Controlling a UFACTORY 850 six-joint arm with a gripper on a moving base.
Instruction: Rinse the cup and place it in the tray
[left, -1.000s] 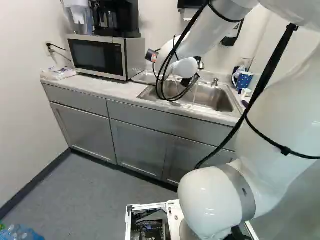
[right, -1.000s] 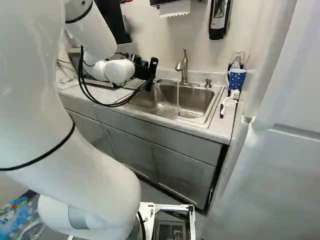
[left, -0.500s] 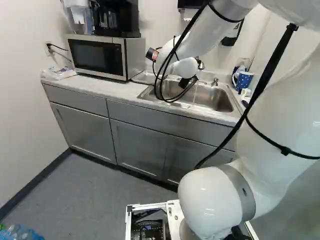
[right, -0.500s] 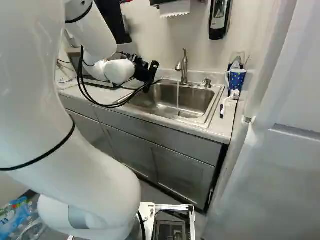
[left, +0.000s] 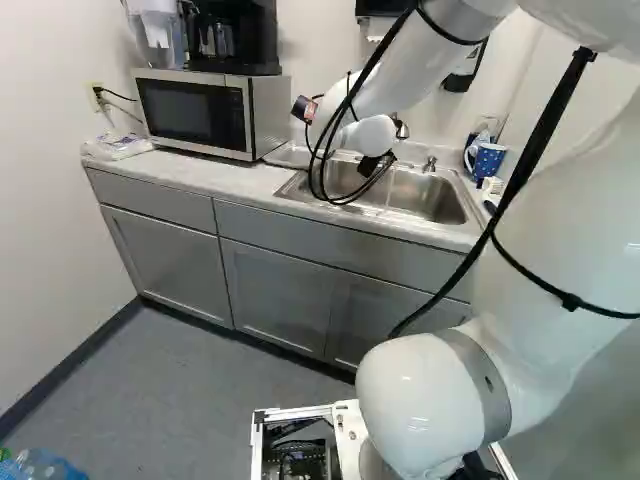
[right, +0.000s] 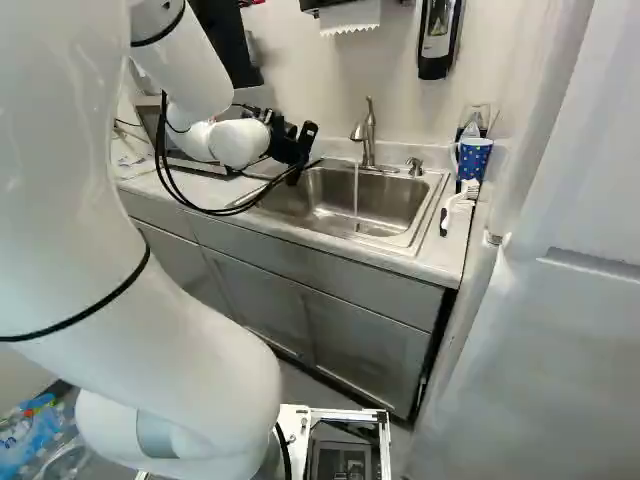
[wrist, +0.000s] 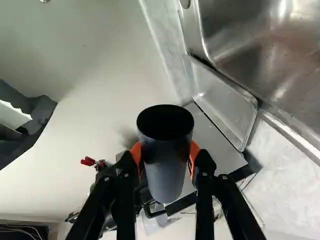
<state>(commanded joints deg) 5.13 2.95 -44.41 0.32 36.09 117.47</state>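
One dark cylindrical cup (wrist: 165, 170), grasped in the black gripper (right: 298, 155). Wrist view: the two fingers stand on opposite sides of the cup, orange pads (wrist: 194, 150) against its wall; the cup's round mouth is visible. Cup location: held in the grip, outside the tray. Its height above the counter cannot be judged.

Tray (wrist: 220, 102): shallow, rectangular, with a raised rim; situated between the stainless-steel sink (right: 390, 205) and the microwave (left: 195, 110). In the wrist view it appears just beside the cup and farther ahead of the gripper.

Faucet (right: 369, 135): running. A thin stream of water (right: 356, 195) falls into the sink basin. The gripper is at the sink's microwave side, apart from the stream. White arm (left: 410, 75) extends over the counter (left: 235, 178).

Surroundings: a blue polka-dot mug (right: 475, 158) stands at the right of the right base view, near the sink's back corner. A dish brush (right: 458, 202) with a white head and dark handle end lies on the counter just beside the sink. Coffee maker (left: 235, 35) and a clear pitcher (left: 160, 35) are on top of the microwave. Black wall dispenser (right: 437, 45) is mounted above the sink area; a paper towel (right: 350, 16) hangs near it. Gray cabinets (left: 165, 250) run below the counter.
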